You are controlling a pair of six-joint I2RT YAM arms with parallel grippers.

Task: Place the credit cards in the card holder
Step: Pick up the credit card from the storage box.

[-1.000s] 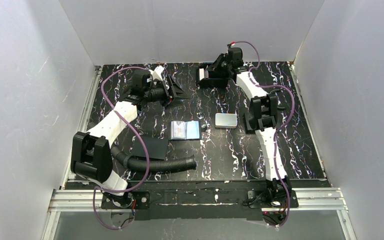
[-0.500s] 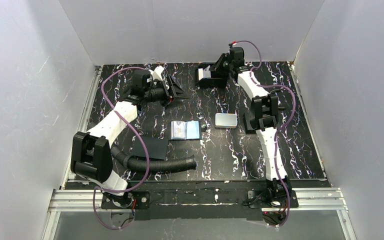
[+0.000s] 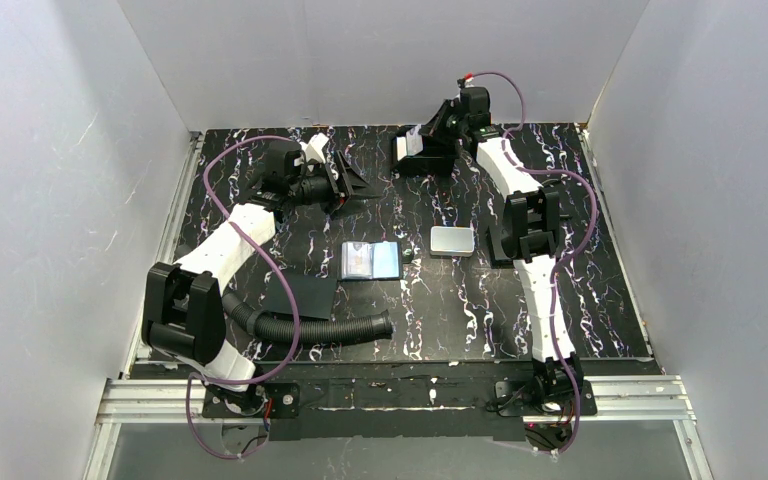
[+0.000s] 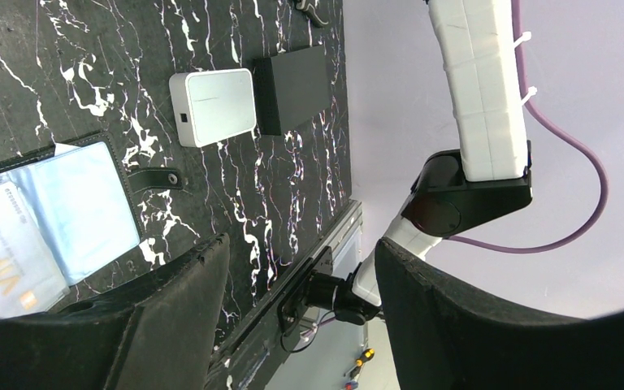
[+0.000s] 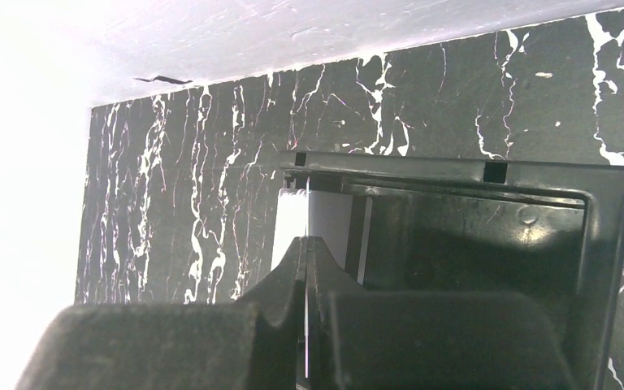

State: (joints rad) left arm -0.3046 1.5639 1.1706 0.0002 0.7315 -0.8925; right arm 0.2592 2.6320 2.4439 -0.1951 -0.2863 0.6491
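Black, white-veined table [image 3: 580, 300] carries an open card holder [image 3: 371, 261] and a silver case [image 3: 452, 241] just beside it, both out ahead of the left gripper [image 4: 301, 244]'s jaws. A black tray [image 5: 455, 169] lies right at the right gripper [image 5: 305, 252]'s jaws.

Right gripper [image 5: 305, 248] is pinching a thin pale card [image 5: 305, 325] edge-on, its fingers pressing tight together. It is hanging over the left end of a black tray [image 5: 601, 244] sitting on the marbled black table [image 5: 171, 203].
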